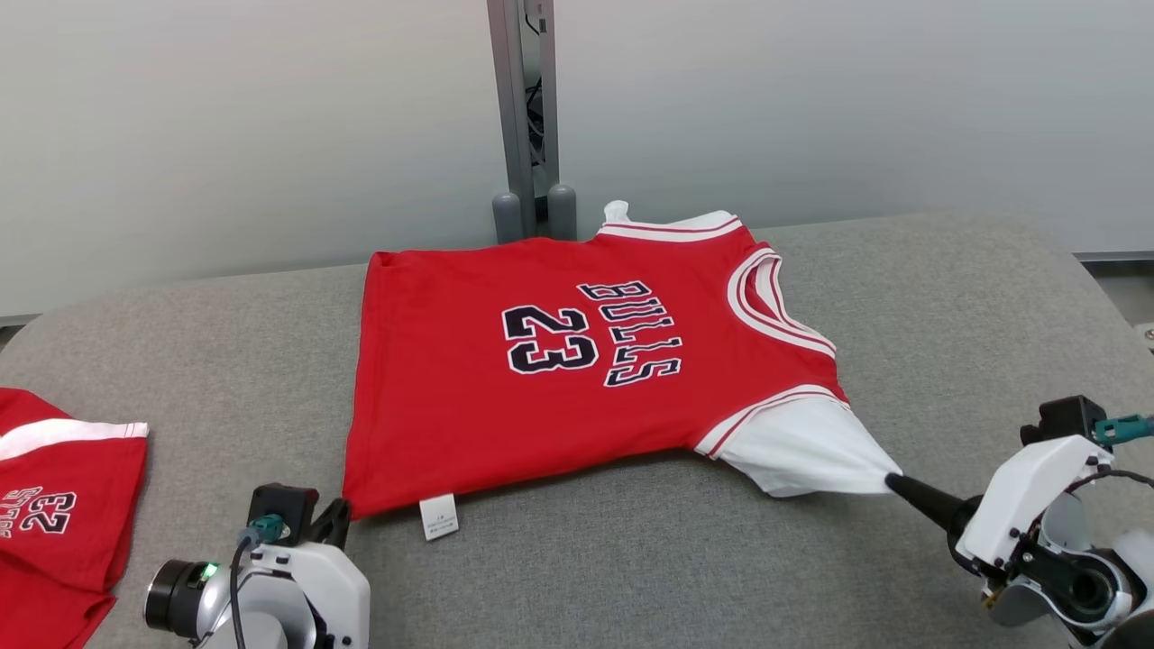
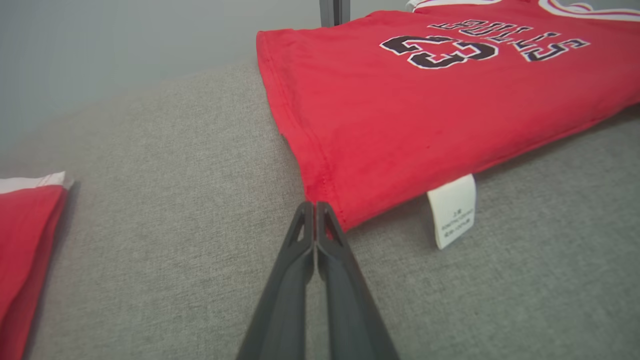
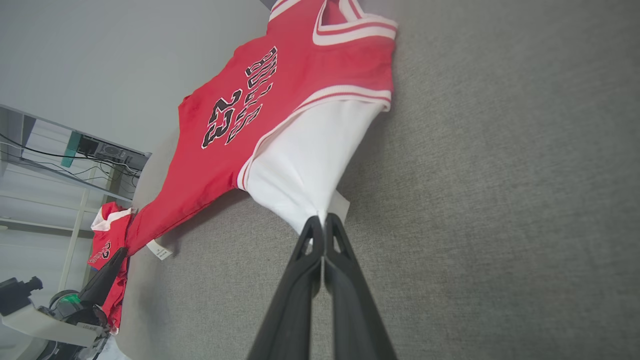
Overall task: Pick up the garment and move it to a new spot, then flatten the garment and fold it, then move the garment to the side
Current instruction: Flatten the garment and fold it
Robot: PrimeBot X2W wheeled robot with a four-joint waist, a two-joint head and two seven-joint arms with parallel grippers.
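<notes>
The garment point(image 1: 541, 379) is a red jersey with white sleeves, printed "BULLS 23", spread on the grey table point(image 1: 947, 315) with its collar to the right. Its near edge is lifted and taut, casting a shadow. My left gripper point(image 1: 343, 511) is shut on the near-left hem corner; in the left wrist view the closed fingertips point(image 2: 315, 206) pinch that red corner of the garment point(image 2: 400, 115). My right gripper point(image 1: 892, 482) is shut on the tip of the white sleeve point(image 1: 807, 451), which stretches to a point. The right wrist view shows that gripper point(image 3: 320, 220) clamping the sleeve point(image 3: 305, 170).
A second red jersey point(image 1: 54, 505) lies folded at the table's left edge. A white care label point(image 1: 439, 518) hangs from the near hem. A grey metal post point(image 1: 527, 117) stands behind the table against the pale wall. Bare grey table stretches right and in front.
</notes>
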